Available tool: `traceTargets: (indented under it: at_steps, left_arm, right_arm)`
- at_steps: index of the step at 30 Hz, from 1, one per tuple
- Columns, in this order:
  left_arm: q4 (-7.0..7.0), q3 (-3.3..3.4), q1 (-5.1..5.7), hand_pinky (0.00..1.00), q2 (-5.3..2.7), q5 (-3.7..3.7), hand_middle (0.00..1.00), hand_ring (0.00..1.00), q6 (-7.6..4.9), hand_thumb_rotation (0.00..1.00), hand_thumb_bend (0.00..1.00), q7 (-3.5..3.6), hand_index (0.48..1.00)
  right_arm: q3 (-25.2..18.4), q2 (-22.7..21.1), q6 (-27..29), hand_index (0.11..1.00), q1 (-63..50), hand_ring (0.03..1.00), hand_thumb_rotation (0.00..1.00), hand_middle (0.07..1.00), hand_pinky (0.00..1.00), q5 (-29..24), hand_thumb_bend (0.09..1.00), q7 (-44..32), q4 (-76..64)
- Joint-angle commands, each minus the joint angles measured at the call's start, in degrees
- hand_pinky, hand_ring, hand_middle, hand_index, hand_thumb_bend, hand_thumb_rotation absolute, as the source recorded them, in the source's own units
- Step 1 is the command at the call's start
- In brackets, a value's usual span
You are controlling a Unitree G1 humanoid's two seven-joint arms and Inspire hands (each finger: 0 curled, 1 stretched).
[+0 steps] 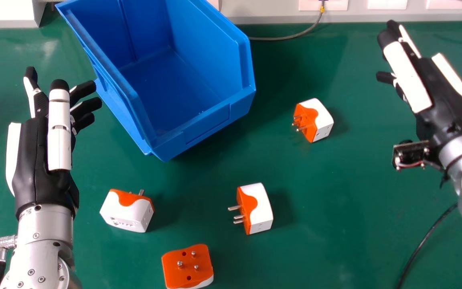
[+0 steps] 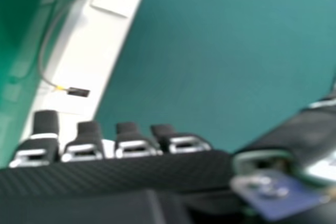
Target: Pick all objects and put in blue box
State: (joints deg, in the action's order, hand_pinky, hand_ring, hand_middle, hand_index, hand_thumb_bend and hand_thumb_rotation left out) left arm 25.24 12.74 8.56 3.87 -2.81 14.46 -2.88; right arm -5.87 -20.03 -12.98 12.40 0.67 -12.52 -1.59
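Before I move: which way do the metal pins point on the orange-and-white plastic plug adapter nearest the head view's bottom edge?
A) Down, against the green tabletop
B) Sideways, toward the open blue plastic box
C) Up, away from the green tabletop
C: the adapter lies with its orange pin face up, and the metal pins stand out of that face.

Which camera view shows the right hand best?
The head view: there the right hand shows as a whole, over the table's right side. The right hand view catches parts, with fingertips along the bottom edge and the thumb at the right.
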Motion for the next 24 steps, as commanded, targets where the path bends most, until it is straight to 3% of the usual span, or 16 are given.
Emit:
traceTargets:
  at_steps: [1, 5, 9, 14, 20, 24]
  left_arm:
    - [0.06, 0.49, -0.86, 0.86, 0.60, 0.15, 0.83, 0.80, -0.67, 1.00, 0.29, -0.16, 1.000]
    - [-0.46, 0.55, -1.05, 0.86, 0.95, 0.72, 0.83, 0.80, -0.78, 1.00, 0.29, -0.26, 1.000]
    - [-0.90, 0.61, -1.06, 0.86, 1.26, 1.21, 0.83, 0.80, -1.10, 1.00, 0.27, -0.19, 1.000]
    - [-0.89, 0.31, -1.02, 0.85, 1.88, 1.97, 0.82, 0.80, -1.00, 1.00, 0.25, -0.36, 1.000]
    - [-1.53, 0.16, -1.15, 0.86, 2.45, 2.81, 0.82, 0.79, -1.35, 1.00, 0.23, -0.37, 1.000]
    - [-1.35, 0.37, -1.37, 0.86, 2.07, 2.37, 0.82, 0.79, -1.14, 1.00, 0.22, -0.28, 1.000]
  right_arm:
    - [0.7, 1.1, -0.1, 0.984, -1.0, 0.962, 1.00, 0.981, 0.88, 1.0, 0.464, 1.6, -4.5]
    - [1.8, 4.1, 7.5, 0.979, -4.3, 0.956, 1.00, 0.973, 0.87, 2.2, 0.468, 4.4, -5.1]
    - [1.7, 3.6, 11.1, 0.980, -3.9, 0.974, 1.00, 0.983, 0.89, 4.2, 0.460, 5.3, -3.2]
    - [-0.3, -2.9, 6.2, 0.973, -3.7, 0.983, 1.00, 0.994, 0.88, 2.0, 0.465, -2.3, -6.8]
    - [-0.7, -5.8, 8.5, 0.969, -4.3, 0.993, 1.00, 0.996, 0.88, 2.2, 0.476, -5.2, -4.9]
    - [0.1, -5.3, 8.0, 0.968, -2.7, 0.985, 1.00, 0.991, 0.88, 3.2, 0.480, -4.4, -1.6]
